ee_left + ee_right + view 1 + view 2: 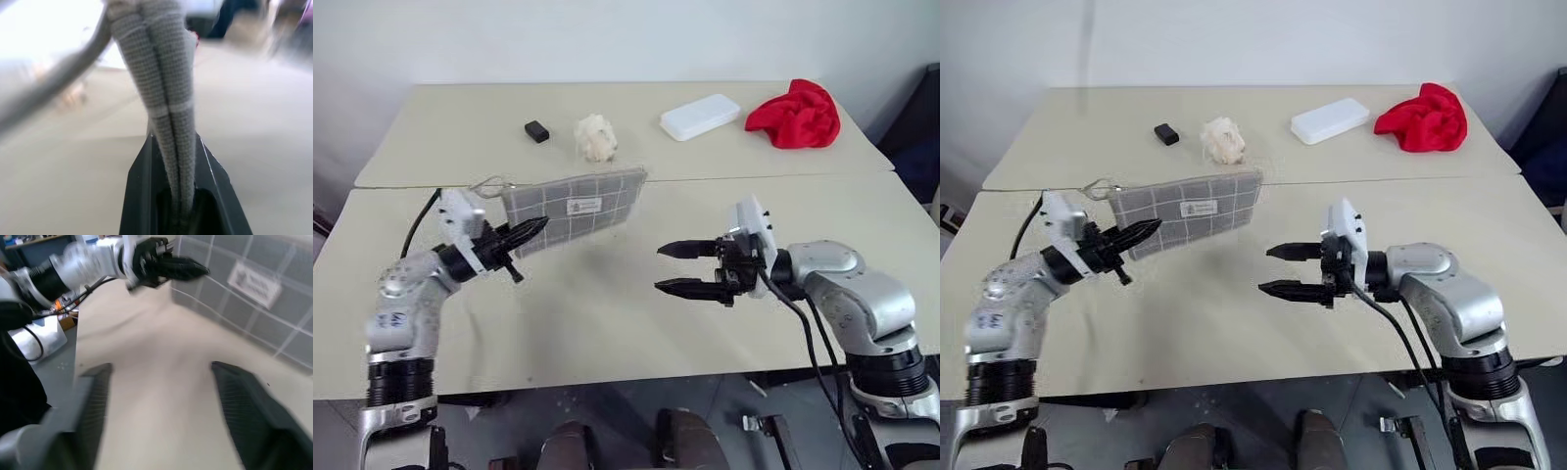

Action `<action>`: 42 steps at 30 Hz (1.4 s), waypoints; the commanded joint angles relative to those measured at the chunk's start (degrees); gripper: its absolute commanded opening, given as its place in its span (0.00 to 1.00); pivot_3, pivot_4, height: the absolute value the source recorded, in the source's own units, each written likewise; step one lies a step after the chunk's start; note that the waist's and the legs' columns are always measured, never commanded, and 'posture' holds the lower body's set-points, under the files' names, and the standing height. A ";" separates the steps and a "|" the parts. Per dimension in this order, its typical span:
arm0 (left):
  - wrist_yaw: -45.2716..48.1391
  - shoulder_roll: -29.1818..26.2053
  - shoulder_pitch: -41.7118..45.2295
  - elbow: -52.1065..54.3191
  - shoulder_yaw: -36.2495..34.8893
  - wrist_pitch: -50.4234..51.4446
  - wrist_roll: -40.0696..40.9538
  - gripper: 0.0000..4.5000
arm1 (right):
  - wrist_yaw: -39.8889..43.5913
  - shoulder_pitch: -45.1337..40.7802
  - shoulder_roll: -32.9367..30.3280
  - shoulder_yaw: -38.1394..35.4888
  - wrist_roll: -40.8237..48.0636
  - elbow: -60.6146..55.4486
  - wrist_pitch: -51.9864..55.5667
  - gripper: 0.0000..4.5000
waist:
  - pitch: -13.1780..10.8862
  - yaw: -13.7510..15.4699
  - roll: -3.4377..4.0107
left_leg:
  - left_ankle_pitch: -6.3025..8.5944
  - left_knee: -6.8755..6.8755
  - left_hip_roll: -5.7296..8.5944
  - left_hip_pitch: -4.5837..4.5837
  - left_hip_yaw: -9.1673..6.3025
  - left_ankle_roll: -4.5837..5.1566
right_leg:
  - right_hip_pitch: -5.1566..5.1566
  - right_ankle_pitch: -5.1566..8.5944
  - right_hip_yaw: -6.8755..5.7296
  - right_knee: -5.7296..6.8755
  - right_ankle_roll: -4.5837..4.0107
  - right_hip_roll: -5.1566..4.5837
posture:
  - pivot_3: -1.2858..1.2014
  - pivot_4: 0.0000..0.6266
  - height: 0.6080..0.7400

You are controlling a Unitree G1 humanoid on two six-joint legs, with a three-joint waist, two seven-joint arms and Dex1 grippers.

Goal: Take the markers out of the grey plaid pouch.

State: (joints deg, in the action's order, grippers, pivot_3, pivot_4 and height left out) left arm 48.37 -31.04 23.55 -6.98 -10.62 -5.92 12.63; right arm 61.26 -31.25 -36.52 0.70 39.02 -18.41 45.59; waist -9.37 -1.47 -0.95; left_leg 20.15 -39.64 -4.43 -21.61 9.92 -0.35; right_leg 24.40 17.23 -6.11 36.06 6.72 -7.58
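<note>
Two benches (607,313) stand end to end, carrying one white rectangular case (700,117), one red cloth (795,115), one small black block (536,131) and one crumpled white wad (596,137).

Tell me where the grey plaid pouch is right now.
The grey plaid pouch is on the robot's left, held off the table by its lower corner in the shut left gripper, opposite the open right gripper.

Both eye views look down from head height over the desk (607,323). Each wrist view sits close behind its hand; all share the grey plaid pouch (576,206).
</note>
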 commanded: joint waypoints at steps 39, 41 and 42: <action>-19.73 -2.59 5.63 -20.44 17.30 -43.23 -26.34 0.00 | -30.79 -20.90 20.96 8.89 -4.81 8.69 19.23 0.01 | 0.01 -0.35 0.02 | 0.09 -0.20 -0.13 -0.78 0.09 0.17 | 0.62 -0.12 -0.53 0.17 0.14 0.03 | 0.52 0.24 1.00; -20.07 -2.70 5.54 -20.37 17.09 -42.96 -26.46 0.00 | -31.04 -20.55 20.39 9.80 -6.47 7.81 18.15 0.01 | 0.01 -0.36 0.01 | 0.09 -0.20 -0.13 -0.78 0.09 0.17 | 0.62 -0.12 -0.53 0.17 0.14 0.03 | 0.52 0.24 1.00; -20.28 -2.74 5.50 -20.32 17.01 -42.81 -26.54 0.00 | -30.94 -20.37 20.08 10.23 -6.95 7.27 17.91 0.01 | 0.01 -0.36 0.01 | 0.09 -0.20 -0.13 -0.78 0.10 0.17 | 0.62 -0.12 -0.53 0.17 0.14 0.03 | 0.52 0.24 1.00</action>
State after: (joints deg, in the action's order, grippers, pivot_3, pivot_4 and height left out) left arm 28.96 -32.72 29.65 -28.82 7.32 -49.03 -14.97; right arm 30.36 -51.67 -15.88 10.97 32.79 -8.21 65.06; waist -9.36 -1.83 -0.93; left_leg 20.24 -39.83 -4.56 -22.39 10.02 -0.18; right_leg 25.02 17.11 -6.64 36.23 6.86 -7.55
